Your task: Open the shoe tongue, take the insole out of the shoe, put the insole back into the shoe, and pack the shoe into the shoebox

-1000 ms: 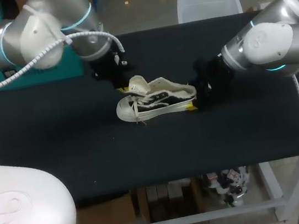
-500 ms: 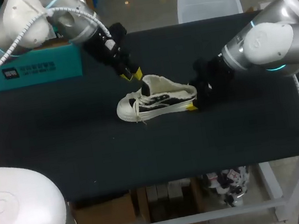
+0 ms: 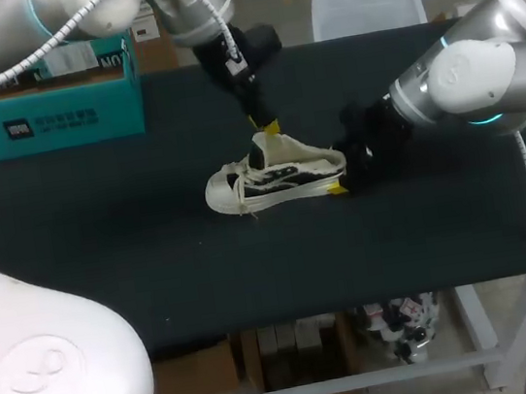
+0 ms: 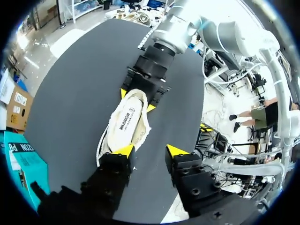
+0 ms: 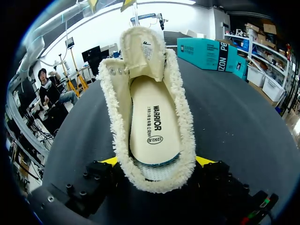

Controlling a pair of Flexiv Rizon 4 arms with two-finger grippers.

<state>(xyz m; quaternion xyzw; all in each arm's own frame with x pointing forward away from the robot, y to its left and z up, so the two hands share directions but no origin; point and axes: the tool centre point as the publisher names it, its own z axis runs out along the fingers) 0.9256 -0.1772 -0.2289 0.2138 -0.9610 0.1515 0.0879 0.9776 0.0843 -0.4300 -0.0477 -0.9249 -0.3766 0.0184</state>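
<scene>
Right gripper (image 5: 157,161) clamps the sneaker (image 3: 275,178) by its heel, toe toward nine o'clock; left gripper (image 4: 150,151) gapes empty at its twelve; insole (image 5: 152,122) shows lettering.

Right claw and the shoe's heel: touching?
Touching. Right wrist view: the right claw has both yellow fingertips pressed against the heel of the shoe, one on each side. The left wrist view agrees.

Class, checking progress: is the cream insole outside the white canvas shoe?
No, the cream insole lies inside the white canvas shoe.

Shoe (image 3: 275,178) on table (image 3: 108,278), shoebox (image 3: 55,109) behind-left — insole (image 5: 152,122) inside
</scene>
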